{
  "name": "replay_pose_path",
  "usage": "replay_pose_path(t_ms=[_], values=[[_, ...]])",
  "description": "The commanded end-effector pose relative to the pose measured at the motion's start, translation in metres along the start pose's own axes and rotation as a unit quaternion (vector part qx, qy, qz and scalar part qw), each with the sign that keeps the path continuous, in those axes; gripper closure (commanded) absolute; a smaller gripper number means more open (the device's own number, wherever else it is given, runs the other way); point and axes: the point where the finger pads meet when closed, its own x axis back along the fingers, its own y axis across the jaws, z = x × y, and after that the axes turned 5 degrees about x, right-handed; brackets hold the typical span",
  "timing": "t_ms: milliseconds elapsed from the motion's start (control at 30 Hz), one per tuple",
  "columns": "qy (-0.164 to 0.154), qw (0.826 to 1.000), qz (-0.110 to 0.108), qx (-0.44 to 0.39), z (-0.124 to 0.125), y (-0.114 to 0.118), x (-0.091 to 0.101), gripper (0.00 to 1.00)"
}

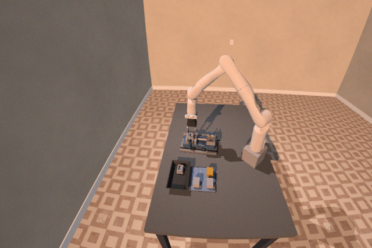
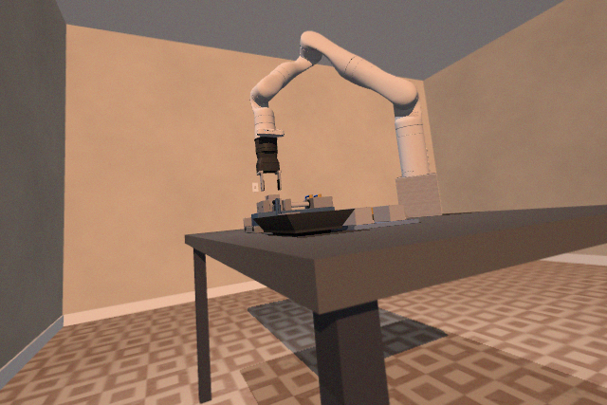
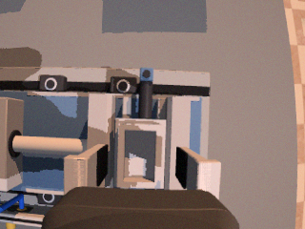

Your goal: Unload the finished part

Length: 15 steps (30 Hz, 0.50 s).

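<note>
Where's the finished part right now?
In the wrist view the part sits pocket up in the vise, directly below the open hand, between its fingers but not touched.

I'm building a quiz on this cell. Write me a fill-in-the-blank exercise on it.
1. The end effector is ____ and holds nothing.
2. It hangs directly above the ____, which holds the part.
3. The dark tray already holds one ____.
4. The arm's base stands on the ____.

Missing words: open; vise; part; table
</note>
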Motion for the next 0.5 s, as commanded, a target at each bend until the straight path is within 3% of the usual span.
replay_pose_path(t_ms=[0,467], values=[[0.000,1.000,0.000,0.001,0.0013,-0.0003,-0.0069,0.00],[0.000,1.000,0.004,-0.001,0.0001,-0.0028,-0.0129,0.00]])
